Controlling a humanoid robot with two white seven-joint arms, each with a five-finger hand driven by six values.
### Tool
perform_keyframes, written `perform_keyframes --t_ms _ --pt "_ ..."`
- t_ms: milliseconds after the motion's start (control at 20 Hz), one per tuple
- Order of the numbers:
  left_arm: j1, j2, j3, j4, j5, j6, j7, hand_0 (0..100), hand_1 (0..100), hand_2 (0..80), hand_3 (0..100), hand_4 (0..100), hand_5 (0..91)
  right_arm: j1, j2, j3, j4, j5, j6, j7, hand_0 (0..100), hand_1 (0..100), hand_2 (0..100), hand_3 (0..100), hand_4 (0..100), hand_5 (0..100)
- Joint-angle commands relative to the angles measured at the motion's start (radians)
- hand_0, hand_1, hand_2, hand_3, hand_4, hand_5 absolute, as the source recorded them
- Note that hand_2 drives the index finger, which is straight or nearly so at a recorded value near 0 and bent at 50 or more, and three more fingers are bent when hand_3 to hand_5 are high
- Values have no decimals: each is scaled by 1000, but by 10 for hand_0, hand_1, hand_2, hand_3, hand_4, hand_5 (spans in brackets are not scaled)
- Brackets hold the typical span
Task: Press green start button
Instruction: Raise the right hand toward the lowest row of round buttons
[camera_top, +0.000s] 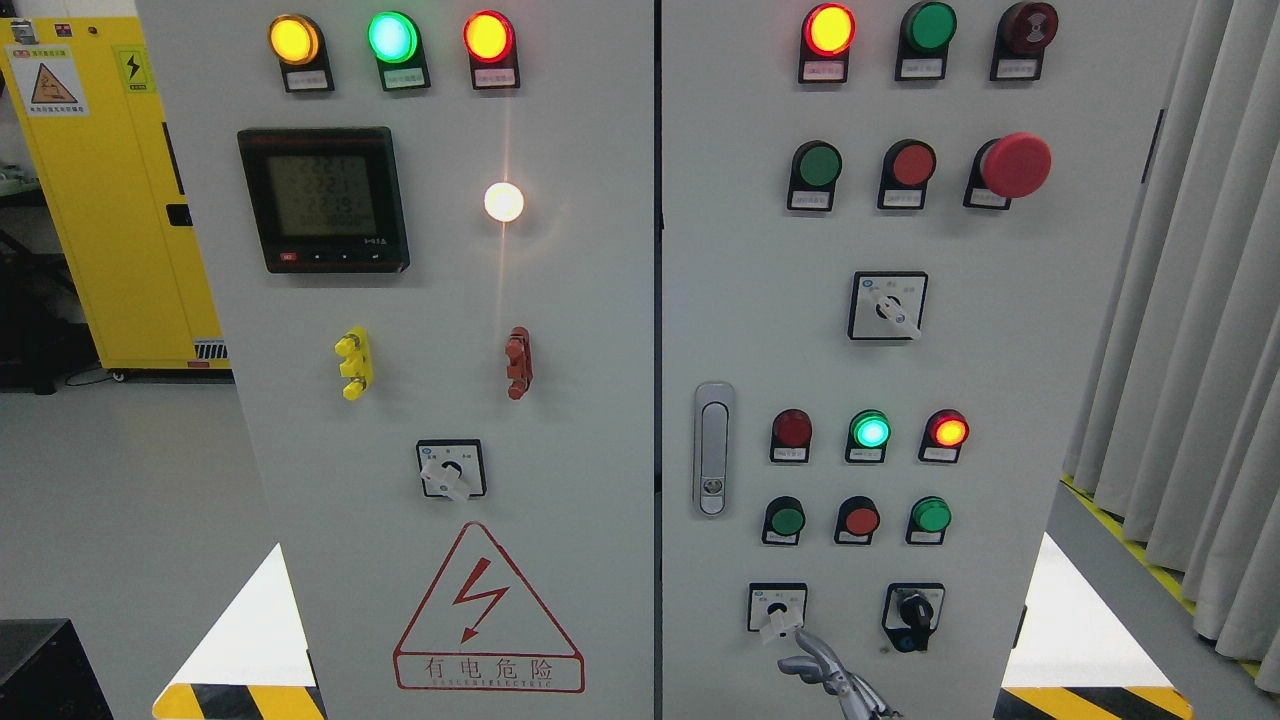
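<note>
Grey floor and a yellow safety cabinet occupy the far left, with a two-door grey electrical cabinet filling the centre and pleated curtains hanging at the right. On the left door, a top row carries lit amber, green and red indicator lamps; below sit a digital meter, a bright white lamp, a yellow terminal, a red terminal, a rotary switch and a red triangular hazard label. On the right door, beside the door latch, the upper rows show lamps, a green start button, a red push button next to it and a red mushroom stop button further right. Lower down lie a selector switch, three more lamps, and a row of small push buttons coloured green, red and green. At the bottom edge, the robot hand rises with metallic fingers extended and holding nothing, their tips touching or just beside the lower selector knob, well below the green start button; which arm it belongs to cannot be determined. A key switch stands just right of the hand.
</note>
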Motion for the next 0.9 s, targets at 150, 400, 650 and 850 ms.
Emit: perform_keyframes --t_ms 150,400,650,850 --pt "0 0 0 1 0 1 0 120 556 0 0 0 0 -99 -12 -89 0 325 12 -3 637 934 0 877 954 1000" --pt "0 0 0 -1 0 1 0 120 556 0 0 0 0 -175 -14 -89 59 331 38 -1 639 951 0 890 960 1000" --pt "1 0 0 -1 0 1 0 120 556 0 0 0 0 -223 -15 -84 100 333 46 2 686 961 0 889 959 1000" --pt "0 0 0 -1 0 1 0 120 556 0 0 0 0 -237 -15 -81 134 333 46 5 692 962 0 889 959 1000"
